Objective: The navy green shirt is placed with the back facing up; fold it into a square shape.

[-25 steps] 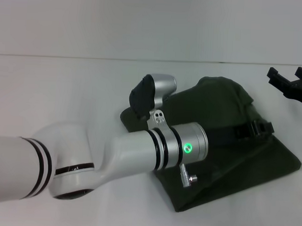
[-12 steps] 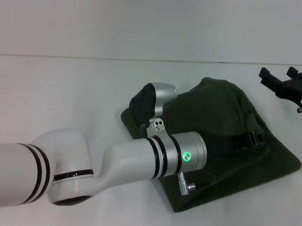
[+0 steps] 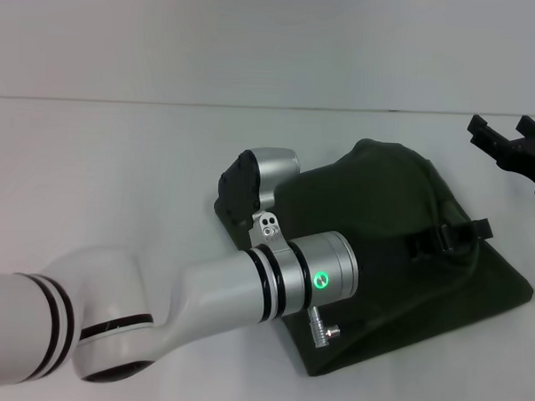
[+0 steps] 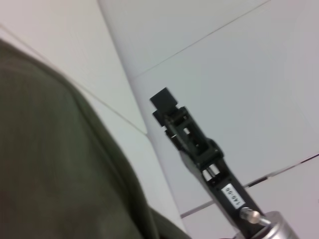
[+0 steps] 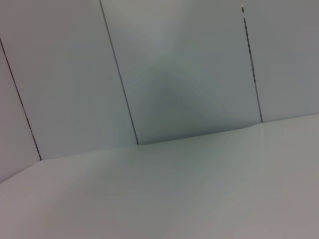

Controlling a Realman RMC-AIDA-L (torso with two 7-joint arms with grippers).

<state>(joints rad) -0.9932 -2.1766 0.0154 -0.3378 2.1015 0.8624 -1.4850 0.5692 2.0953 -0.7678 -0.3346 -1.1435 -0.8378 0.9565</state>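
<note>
Reaching over one navy green shirt (image 3: 398,259), left gripper (image 3: 452,237) jaws unclear; right gripper (image 3: 512,140) jaws parted, empty, clearer from head

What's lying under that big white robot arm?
The navy green shirt, folded into a mound on the white table. The left gripper lies on it; the part beneath the arm is hidden.

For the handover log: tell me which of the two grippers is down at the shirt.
The left gripper: it reaches across the navy green shirt, fingers at a fold. The right gripper hangs apart, beyond the shirt's far right edge.
</note>
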